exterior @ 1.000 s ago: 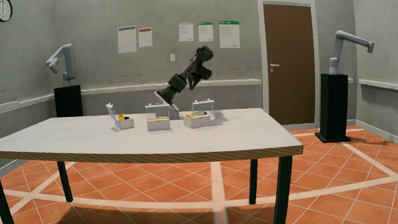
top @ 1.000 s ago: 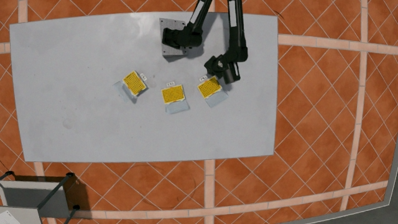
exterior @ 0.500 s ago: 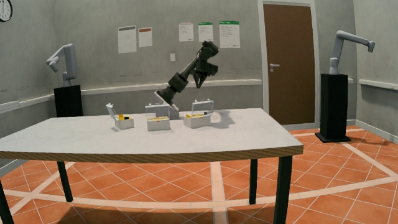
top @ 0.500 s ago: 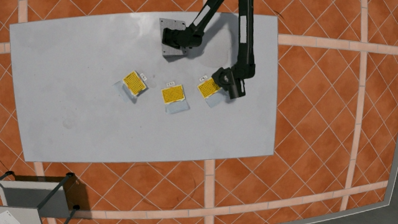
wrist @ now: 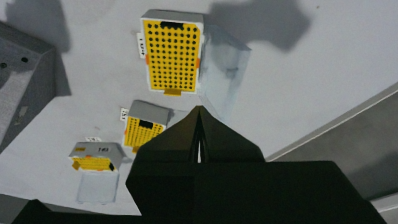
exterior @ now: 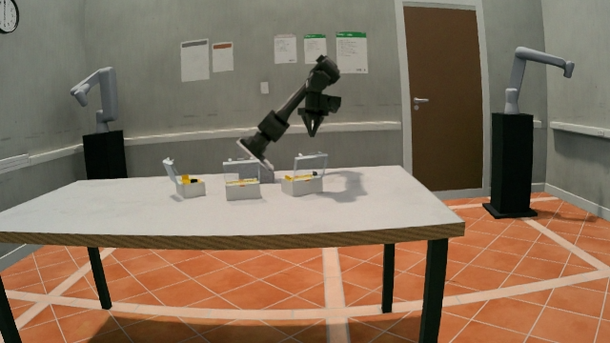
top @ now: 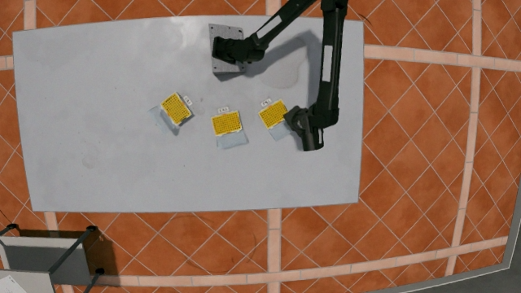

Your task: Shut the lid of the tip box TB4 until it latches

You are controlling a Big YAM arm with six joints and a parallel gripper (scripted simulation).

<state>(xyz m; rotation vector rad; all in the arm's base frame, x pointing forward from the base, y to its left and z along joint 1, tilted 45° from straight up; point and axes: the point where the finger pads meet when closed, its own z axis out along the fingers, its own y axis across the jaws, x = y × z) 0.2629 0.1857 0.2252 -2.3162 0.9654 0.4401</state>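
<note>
Three white tip boxes with yellow racks stand on the grey table, all with clear lids open. TB4 (top: 273, 114) is the right one; it also shows in the side view (exterior: 301, 184) and the wrist view (wrist: 172, 55). Its lid (exterior: 310, 165) stands upright and appears in the wrist view (wrist: 225, 75). The middle box (top: 226, 123) and the left box (top: 176, 108) lie to its left. My gripper (exterior: 312, 131) is shut and empty. It hangs in the air well above TB4's lid, fingertips (wrist: 199, 109) pointing down.
The arm's grey base plate (top: 225, 49) sits at the table's back edge, behind the boxes. The table's right edge (top: 361, 114) is well away from TB4. Two other arms on black pedestals (exterior: 512, 162) stand off the table.
</note>
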